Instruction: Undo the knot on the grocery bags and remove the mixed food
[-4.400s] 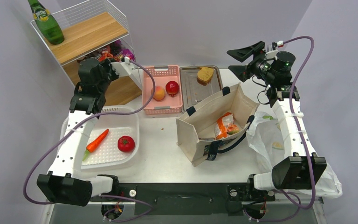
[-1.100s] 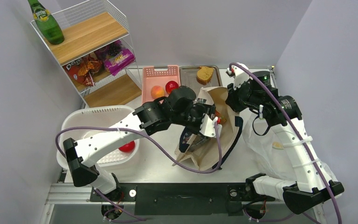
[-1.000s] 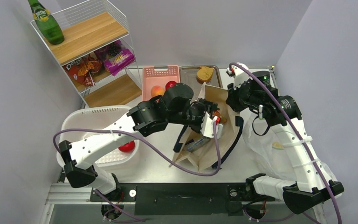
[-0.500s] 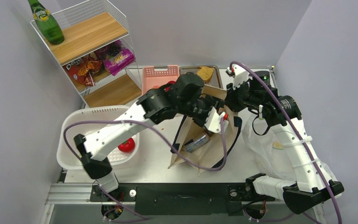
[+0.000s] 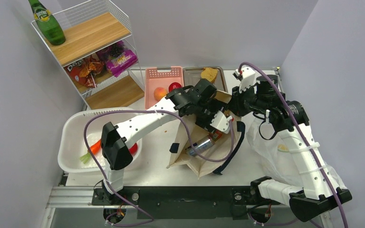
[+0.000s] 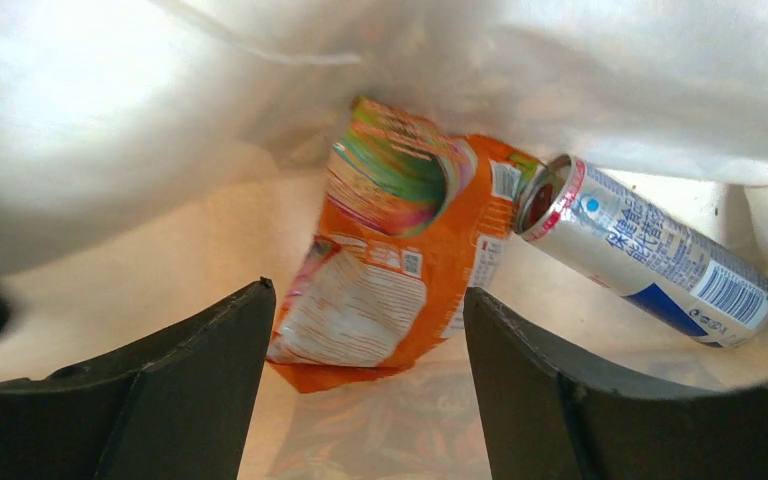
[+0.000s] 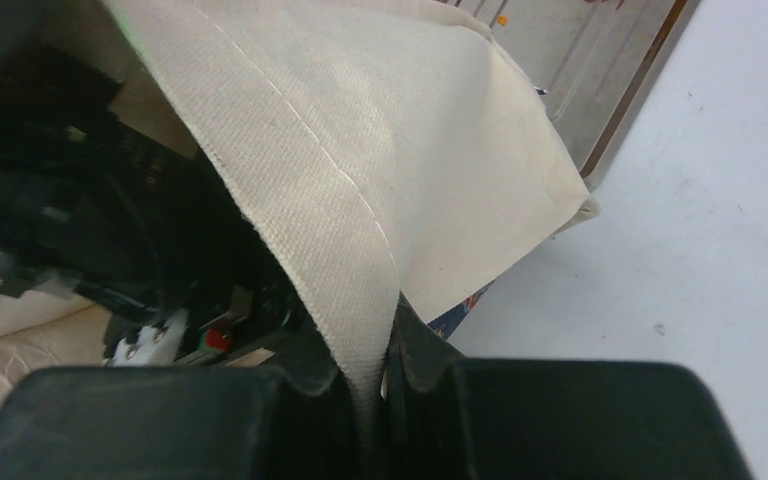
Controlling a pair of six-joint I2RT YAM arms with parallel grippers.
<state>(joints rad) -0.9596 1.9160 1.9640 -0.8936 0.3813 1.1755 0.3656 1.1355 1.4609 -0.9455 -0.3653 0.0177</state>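
Note:
The cream canvas tote lies tipped toward the front, its mouth held up. My right gripper is shut on the tote's rim fabric. Inside the bag my left gripper is open, with its jaws on either side of the lower end of an orange crisp packet and not touching it. A silver drink can lies on its side to the front left of the packet. The thin plastic bag lies crumpled at the right. A peach and a red fruit sit in the pink basket.
A white tub at the left holds a carrot and a tomato, partly behind the left arm. A metal tray with bread stands at the back. The wire shelf carries a green bottle and snack packets.
My left arm has reached deeper into the tote and its jaws have widened. The tote has tipped further toward the front left, and the can has slid with it.

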